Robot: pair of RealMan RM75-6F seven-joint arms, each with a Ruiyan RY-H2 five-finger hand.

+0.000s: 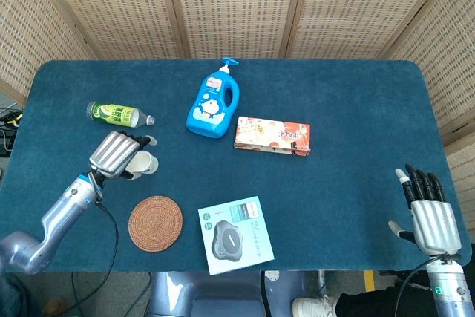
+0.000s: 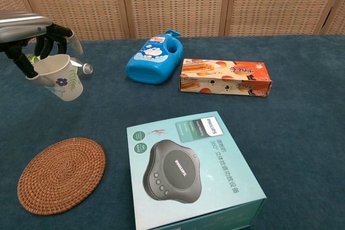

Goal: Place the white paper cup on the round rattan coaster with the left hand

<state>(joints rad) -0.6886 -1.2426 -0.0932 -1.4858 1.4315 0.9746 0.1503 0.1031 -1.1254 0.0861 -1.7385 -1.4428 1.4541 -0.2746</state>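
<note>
My left hand (image 1: 115, 155) (image 2: 27, 30) grips the white paper cup (image 2: 59, 77) (image 1: 145, 163) by its rim and holds it tilted in the air above the table's left side. The cup has a small blue flower print. The round rattan coaster (image 1: 155, 223) (image 2: 61, 174) lies flat near the front edge, below and to the right of the cup, with nothing on it. My right hand (image 1: 428, 208) hangs off the table's front right corner, fingers spread, holding nothing.
A green drink bottle (image 1: 115, 114) lies on its side behind the cup. A blue lotion bottle (image 1: 214, 100) and a snack box (image 1: 272, 135) sit mid-table. A Philips speaker box (image 1: 234, 234) lies just right of the coaster on the blue cloth table (image 1: 356, 109).
</note>
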